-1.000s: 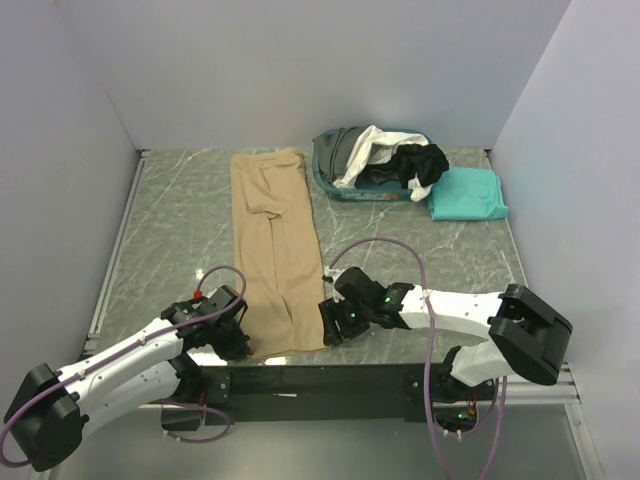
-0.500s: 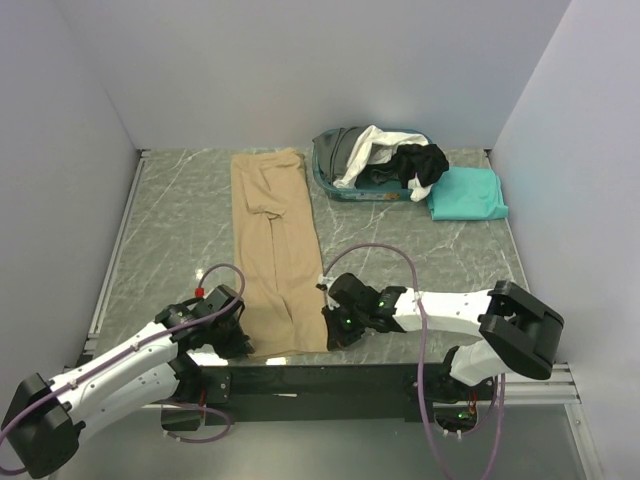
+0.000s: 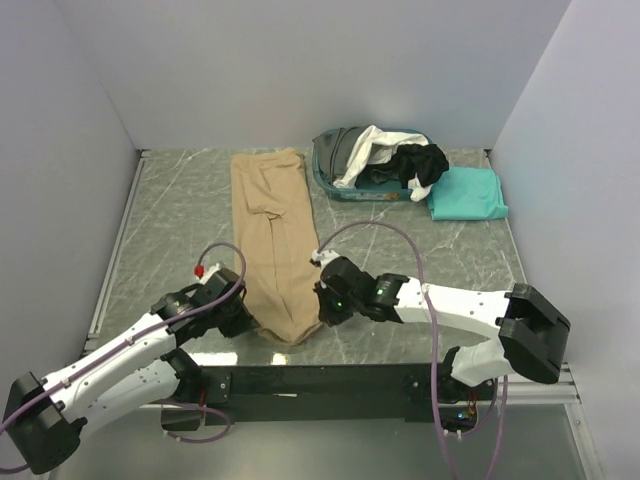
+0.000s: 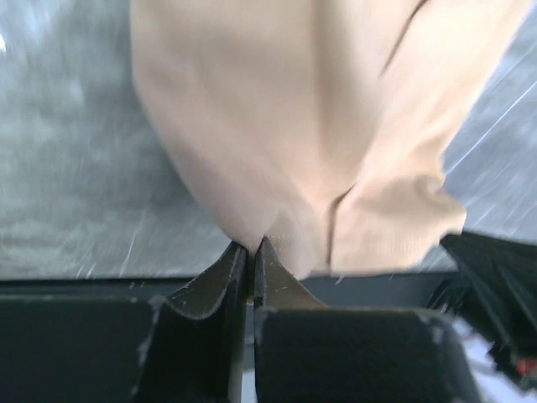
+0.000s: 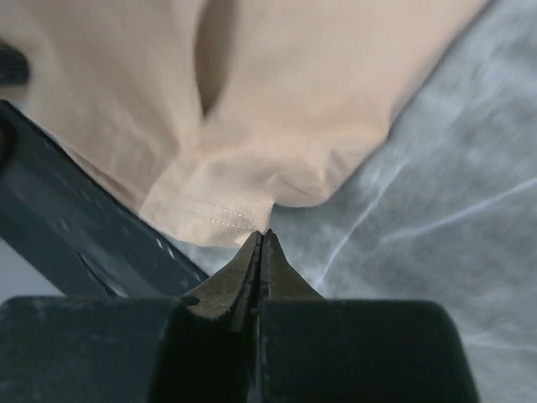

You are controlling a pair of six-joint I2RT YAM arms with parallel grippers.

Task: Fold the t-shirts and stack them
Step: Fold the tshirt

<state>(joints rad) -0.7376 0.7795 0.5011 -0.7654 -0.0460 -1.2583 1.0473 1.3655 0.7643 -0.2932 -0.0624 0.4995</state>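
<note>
The tan t-shirt point(image 3: 272, 225) lies as a long narrow strip down the table's middle, its near end raised and gathered. My left gripper point(image 3: 243, 318) is shut on the near left corner; in the left wrist view the cloth point(image 4: 285, 126) runs into the closed tips of that gripper point(image 4: 252, 245). My right gripper point(image 3: 322, 305) is shut on the near right corner. In the right wrist view the stitched hem point(image 5: 210, 214) meets the closed tips of that gripper point(image 5: 263, 235). A folded teal t-shirt point(image 3: 467, 193) lies at the back right.
A teal basket point(image 3: 322, 172) at the back holds white point(image 3: 370, 145), black point(image 3: 420, 160) and dark grey point(image 3: 345, 140) t-shirts in a heap. A black rail point(image 3: 330, 378) runs along the near table edge. Walls close in the left, back and right sides.
My right gripper has shut on the tan t-shirt's near right corner. Both grippers have moved away from the near edge, lifting and bunching the shirt's near end.
</note>
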